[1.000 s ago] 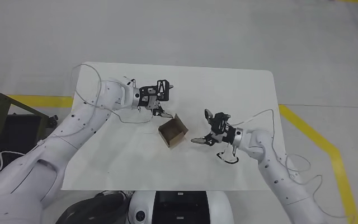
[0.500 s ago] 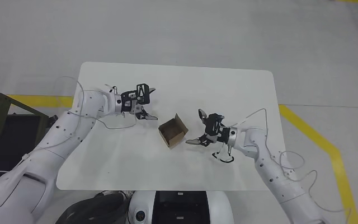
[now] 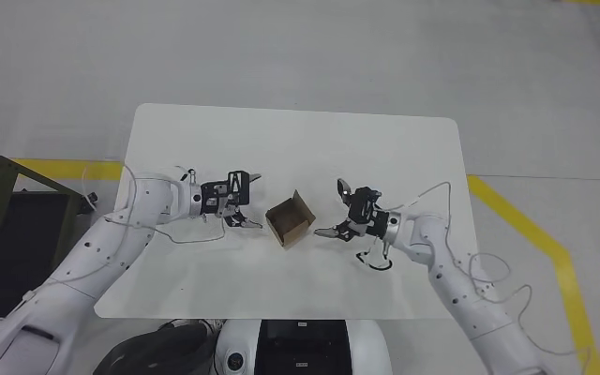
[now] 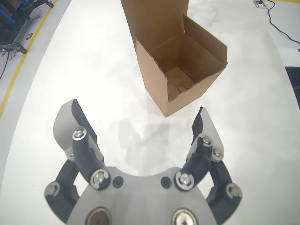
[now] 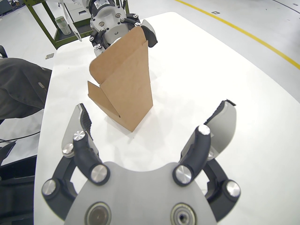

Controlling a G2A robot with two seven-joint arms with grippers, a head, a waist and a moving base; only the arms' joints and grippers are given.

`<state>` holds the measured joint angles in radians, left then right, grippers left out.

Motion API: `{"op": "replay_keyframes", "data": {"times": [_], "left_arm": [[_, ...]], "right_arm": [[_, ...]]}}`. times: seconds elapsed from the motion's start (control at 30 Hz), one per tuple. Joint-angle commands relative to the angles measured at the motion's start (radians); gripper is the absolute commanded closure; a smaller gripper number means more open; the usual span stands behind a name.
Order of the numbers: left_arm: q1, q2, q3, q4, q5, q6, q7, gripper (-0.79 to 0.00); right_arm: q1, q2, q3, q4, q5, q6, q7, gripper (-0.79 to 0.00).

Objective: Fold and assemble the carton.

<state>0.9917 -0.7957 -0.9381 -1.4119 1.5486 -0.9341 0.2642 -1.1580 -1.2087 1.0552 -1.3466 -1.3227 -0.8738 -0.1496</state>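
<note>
A small brown carton [image 3: 290,219] stands upright near the middle of the white table [image 3: 375,150]. Its top is open and one tall lid flap [image 4: 153,5] stands up on the side toward the right arm. Inside, the folded bottom flaps [image 4: 180,83] show. My left gripper [image 3: 247,202] sits just left of the carton, open and empty, a short gap away [image 4: 138,115]. My right gripper [image 3: 336,210] is just right of it, open and empty, facing the plain outer side of the lid flap [image 5: 127,76]. The left gripper [image 5: 131,33] shows behind the carton in the right wrist view.
A black cable loop [image 3: 377,263] hangs from the right wrist. A thin cable [image 3: 192,236] trails from the left arm. A green cart [image 5: 58,31] stands beyond the table's edge. Yellow floor tape [image 3: 525,220] runs around the table.
The left gripper has swung down and back from the carton's far left corner, coming level with its left side. The right gripper shifted slightly closer to the carton. The carton has not moved.
</note>
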Motion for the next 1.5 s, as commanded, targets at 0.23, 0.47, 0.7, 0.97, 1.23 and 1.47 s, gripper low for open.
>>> {"op": "replay_keyframes", "data": {"times": [0.23,0.47,0.7,0.97,1.23,1.47], "left_arm": [[-0.132,-0.059,0.102,0.091,0.015,0.004,-0.057,-0.785],[-0.244,-0.108,0.176,0.157,0.043,-0.006,-0.068,-0.785],[-0.338,-0.161,0.243,0.209,0.044,-0.011,-0.056,-0.785],[-0.414,-0.229,0.321,0.292,0.016,0.001,-0.058,-0.785],[-0.461,-0.256,0.313,0.377,-0.004,0.026,-0.038,-0.785],[-0.375,-0.175,0.164,0.303,0.001,-0.019,0.027,-0.785]], "right_arm": [[-0.041,0.021,0.052,-0.027,-0.008,-0.012,0.008,-0.785],[-0.068,0.031,0.072,-0.062,-0.004,-0.011,0.028,-0.785],[-0.082,0.037,0.071,-0.077,-0.004,-0.022,0.039,-0.785],[-0.087,0.040,0.050,-0.081,-0.031,-0.035,0.022,-0.785],[-0.030,0.027,-0.028,0.005,-0.103,-0.036,-0.070,-0.785],[0.060,-0.007,-0.134,0.128,-0.162,0.042,-0.207,-0.785]]}}
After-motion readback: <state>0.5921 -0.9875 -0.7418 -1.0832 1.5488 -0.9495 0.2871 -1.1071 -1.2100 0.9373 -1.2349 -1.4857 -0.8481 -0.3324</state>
